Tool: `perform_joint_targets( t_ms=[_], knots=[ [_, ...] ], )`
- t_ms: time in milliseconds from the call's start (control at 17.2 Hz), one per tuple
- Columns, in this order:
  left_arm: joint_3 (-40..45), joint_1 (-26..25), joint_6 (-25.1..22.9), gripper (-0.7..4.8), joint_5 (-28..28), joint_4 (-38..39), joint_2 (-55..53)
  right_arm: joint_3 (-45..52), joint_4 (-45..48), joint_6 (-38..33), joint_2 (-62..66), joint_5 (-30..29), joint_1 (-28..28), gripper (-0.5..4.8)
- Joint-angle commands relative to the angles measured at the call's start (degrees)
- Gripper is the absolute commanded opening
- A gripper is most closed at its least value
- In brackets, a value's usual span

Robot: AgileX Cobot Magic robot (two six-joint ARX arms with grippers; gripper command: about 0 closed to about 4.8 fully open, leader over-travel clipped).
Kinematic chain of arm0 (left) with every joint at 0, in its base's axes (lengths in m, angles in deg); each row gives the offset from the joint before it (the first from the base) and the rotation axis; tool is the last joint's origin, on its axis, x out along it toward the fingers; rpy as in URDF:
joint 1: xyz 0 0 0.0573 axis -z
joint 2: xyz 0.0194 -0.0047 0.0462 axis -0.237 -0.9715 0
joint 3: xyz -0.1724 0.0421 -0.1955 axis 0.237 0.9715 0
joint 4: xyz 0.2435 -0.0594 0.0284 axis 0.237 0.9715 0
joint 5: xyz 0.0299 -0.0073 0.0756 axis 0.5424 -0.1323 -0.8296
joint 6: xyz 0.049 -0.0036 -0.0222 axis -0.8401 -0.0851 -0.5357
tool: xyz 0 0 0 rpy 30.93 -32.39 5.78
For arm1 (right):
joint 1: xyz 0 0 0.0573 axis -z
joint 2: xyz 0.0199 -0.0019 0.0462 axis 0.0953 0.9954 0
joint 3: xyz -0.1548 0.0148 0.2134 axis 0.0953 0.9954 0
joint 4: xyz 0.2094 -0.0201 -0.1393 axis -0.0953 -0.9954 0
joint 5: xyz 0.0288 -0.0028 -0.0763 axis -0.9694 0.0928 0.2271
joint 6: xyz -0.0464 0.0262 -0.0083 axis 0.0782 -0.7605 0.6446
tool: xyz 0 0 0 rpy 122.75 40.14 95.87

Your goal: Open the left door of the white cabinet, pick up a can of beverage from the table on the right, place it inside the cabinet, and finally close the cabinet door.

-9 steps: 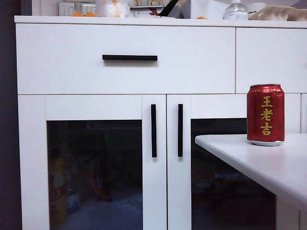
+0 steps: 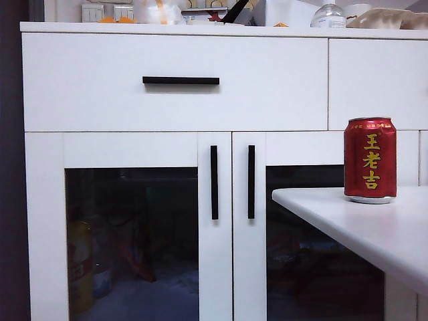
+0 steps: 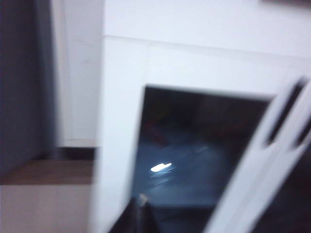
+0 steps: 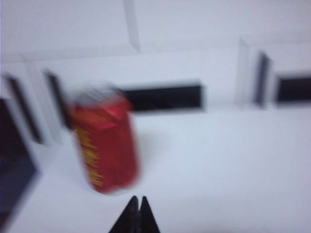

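Observation:
The white cabinet [image 2: 174, 100] fills the exterior view, both glass doors closed. Its left door [image 2: 134, 227] has a vertical black bar handle [image 2: 214, 182] at its inner edge, next to the twin door's handle [image 2: 251, 182]. A red can of beverage [image 2: 370, 160] stands upright on the white table [image 2: 374, 227] at the right. Neither arm shows in the exterior view. In the blurred left wrist view my left gripper [image 3: 141, 201] is shut and empty, well back from the left door [image 3: 194, 145]. My right gripper [image 4: 137, 200] is shut and empty, well back from the can [image 4: 104, 145].
A drawer front with a horizontal black handle [image 2: 180, 80] sits above the doors. Clutter lines the cabinet top [image 2: 221, 13]. Behind the left glass stand a yellow bottle [image 2: 80, 267] and other dim items. A dark wall edge [image 2: 10, 167] borders the cabinet's left side.

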Motion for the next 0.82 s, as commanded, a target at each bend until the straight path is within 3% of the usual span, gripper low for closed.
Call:
perform_joint_targets(
  t_ms=[58, 116, 175, 349, 466, 640, 815],
  knots=[
    [-0.76, -0.07, 7.1, 2.63, 6.95, -7.74, 0.0, -6.51, -0.9, -0.48, -0.04, -3.76, -0.04, 0.14],
    [-1.99, -0.07, 7.1, 3.17, 9.16, -7.98, 0.0, -9.27, -2.93, -0.26, -0.04, -3.85, -0.04, 0.88],
    [-3.78, -0.04, 7.15, 3.44, 10.38, -7.72, 0.0, -12.81, -4.87, 0.17, -0.04, -3.85, -0.02, 1.98],
    [-10.29, 0.0, 9.75, 3.54, 10.58, -7.61, -0.04, -19.41, -6.25, 1.7, -0.02, -5.31, 0.0, 3.79],
    [-15.85, 0.98, 9.99, 4.37, 10.62, -7.54, -1.09, -24.79, -6.32, 1.68, 1.95, -9.64, -0.02, 3.8],
    [-20.94, 2.8, 11.93, 4.39, 11.06, -7.72, -5.4, -31.93, -9.01, 1.68, 7.58, -9.99, 0.0, 3.82],
    [-29.07, 6.56, 11.87, 4.39, 11.78, -8.46, -15.65, -42.53, -8.92, 1.01, 17.38, -11.19, -0.02, 4.79]
  ],
)
